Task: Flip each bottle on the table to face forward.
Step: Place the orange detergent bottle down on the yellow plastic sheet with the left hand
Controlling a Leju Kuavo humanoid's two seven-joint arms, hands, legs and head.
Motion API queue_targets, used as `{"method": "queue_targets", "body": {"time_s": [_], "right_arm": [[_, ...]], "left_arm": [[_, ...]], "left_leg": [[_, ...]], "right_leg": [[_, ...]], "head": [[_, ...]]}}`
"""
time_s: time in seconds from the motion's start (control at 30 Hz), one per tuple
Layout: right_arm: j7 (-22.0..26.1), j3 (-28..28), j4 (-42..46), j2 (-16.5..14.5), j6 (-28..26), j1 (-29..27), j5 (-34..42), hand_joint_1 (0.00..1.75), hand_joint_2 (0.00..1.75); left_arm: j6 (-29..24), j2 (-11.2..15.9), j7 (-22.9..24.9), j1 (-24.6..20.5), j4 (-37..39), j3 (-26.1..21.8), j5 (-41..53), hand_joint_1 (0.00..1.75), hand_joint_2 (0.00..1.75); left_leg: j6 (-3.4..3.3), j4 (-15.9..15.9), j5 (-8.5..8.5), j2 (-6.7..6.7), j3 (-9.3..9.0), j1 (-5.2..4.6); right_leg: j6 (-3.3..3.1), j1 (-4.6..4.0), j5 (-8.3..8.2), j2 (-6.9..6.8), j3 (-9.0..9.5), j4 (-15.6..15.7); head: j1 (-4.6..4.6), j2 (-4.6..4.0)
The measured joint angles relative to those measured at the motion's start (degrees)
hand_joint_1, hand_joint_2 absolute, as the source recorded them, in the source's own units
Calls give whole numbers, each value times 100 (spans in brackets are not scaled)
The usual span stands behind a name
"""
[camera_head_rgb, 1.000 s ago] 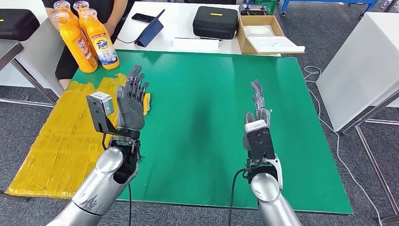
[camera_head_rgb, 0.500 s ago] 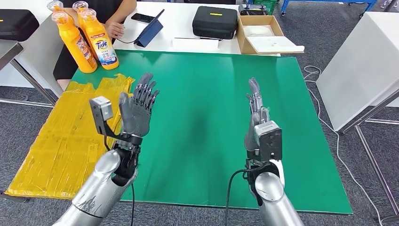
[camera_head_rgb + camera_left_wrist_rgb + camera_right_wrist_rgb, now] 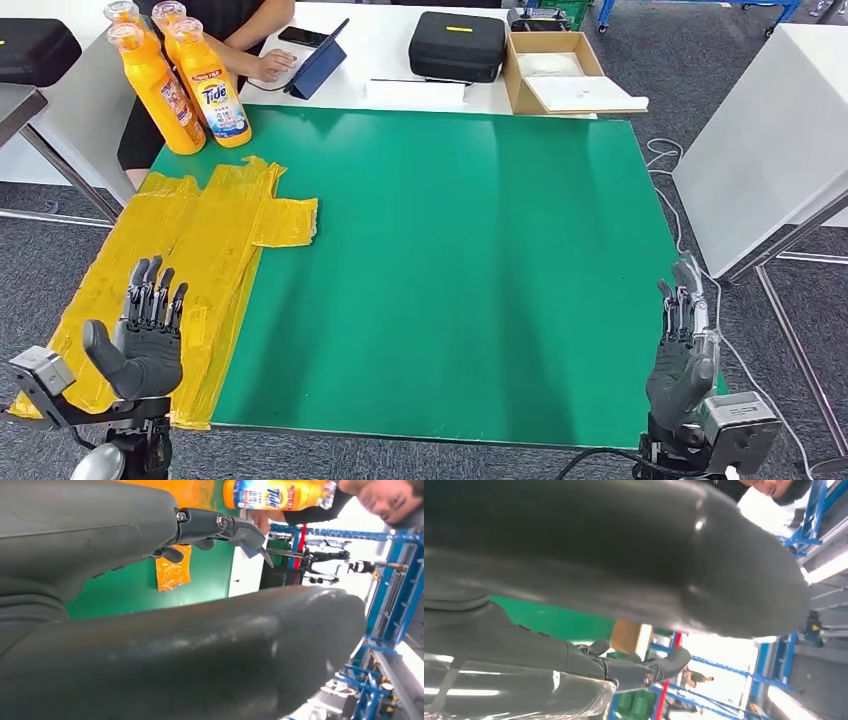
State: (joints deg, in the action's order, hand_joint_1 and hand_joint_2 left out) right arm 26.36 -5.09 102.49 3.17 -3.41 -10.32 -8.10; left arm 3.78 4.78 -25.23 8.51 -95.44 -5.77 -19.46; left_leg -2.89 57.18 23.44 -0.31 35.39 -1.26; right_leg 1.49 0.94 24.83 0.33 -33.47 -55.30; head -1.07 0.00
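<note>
Robot hands (image 3: 148, 345) (image 3: 682, 360) empty, bottles (image 3: 190, 85) well beyond left one

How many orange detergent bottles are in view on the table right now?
4, clustered upright at the far left corner of the green table: front-left bottle, Tide-labelled bottle, and two rear bottles showing mostly their caps. More may be hidden behind.

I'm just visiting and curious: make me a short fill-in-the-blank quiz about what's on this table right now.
1. The bottles are colored ____.
2. The table is covered by a ____ mat.
3. Both robot hands, left and right, hold ____.
4. The black case lies on the ____ table behind.

Missing words: orange; green; nothing; white
</note>
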Motion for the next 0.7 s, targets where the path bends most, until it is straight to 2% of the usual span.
{"method": "queue_targets", "body": {"time_s": [0.13, 0.4, 0.7], "right_arm": [[18, -287, -17, 100, -478, 150, -98, 0, 0], [-28, -827, -21, 315, -649, 325, -250, 0, 0], [-424, -1578, -351, 271, -683, 985, -474, 0, 0]], "left_arm": [[-253, 95, -132, 16, -215, 266, 158, 0, 0], [-205, 243, -192, -92, -408, 753, 266, 0, 0], [-423, 253, -52, -843, -186, 1594, 450, 0, 0]], "left_leg": [[-5, 0, -11, -1, -9, 1], [-3, 1, -12, -1, -21, 2], [-6, 1, -16, -1, -29, 2]], "right_leg": [[0, 0, -8, -1, 11, -1], [0, 0, -9, -1, 24, -1], [-5, -1, -17, -1, 34, -2]], "head": [[-1, 0], [-1, 0], [0, 0]]}}
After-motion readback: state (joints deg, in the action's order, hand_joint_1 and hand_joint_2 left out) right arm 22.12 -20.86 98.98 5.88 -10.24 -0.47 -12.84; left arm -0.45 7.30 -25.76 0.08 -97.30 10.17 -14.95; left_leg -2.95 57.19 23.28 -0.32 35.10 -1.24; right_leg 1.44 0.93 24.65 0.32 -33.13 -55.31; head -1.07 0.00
